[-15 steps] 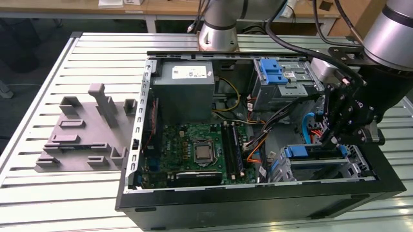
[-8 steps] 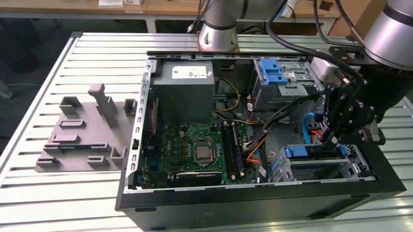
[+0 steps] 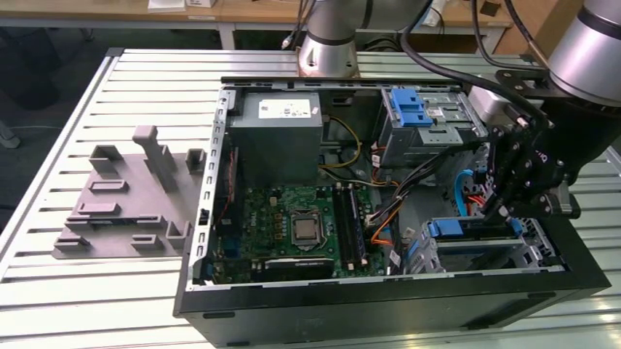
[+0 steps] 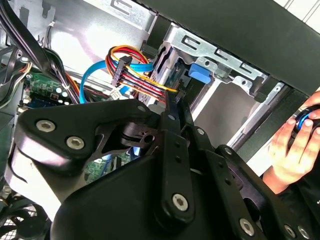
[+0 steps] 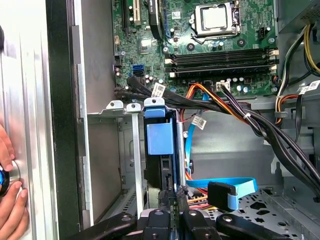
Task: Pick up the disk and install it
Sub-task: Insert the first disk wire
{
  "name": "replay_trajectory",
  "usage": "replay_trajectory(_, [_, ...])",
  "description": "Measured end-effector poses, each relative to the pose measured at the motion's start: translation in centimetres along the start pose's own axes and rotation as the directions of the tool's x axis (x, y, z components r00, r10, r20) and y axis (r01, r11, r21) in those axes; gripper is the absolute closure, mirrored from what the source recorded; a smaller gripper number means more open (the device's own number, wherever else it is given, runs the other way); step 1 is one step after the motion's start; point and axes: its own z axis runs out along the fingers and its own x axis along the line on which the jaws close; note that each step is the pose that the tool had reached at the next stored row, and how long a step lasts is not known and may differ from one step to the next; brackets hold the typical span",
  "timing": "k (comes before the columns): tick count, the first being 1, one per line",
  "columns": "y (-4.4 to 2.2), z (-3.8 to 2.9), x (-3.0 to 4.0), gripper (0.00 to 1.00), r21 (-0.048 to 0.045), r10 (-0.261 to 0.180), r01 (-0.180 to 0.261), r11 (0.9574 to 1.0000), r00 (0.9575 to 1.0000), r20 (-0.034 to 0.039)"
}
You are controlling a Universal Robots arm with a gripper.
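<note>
Right now you have one slatted worktop [image 3: 145, 73], and on it one open computer case [image 3: 388, 305] lying toward the edge at the exterior view's right, with one grey fixture plate [image 3: 126, 211] near the opposite edge. Your single arm [image 3: 592, 43] reaches down into the case at the end nearest the worktop's front corner on the exterior view's right.

There the one pincer [image 3: 505, 214] hangs over the drive cage [image 5: 134, 150]. The one disk [image 5: 160, 145] stands on edge inside that cage, its blue frame showing between the metal rails, and the pincer sits right at its outer edge. I cannot tell whether the pincer is clamped on the disk or merely pressing against it.

By my reading you are in the install step, with pickup done and the disk partly or fully home. Seating it would call for a straight push along the rails, clear of the cables beside it.

One blue latch [image 3: 417, 109] sits on the farther bay. Two hands hold a round black device beyond the case wall.
</note>
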Motion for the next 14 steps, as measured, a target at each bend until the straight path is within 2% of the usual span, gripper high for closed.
replay_trajectory(14, [-0.16,0.15,-0.02,0.84,-0.0039,0.000,0.000,1.0000,1.0000,0.0000])
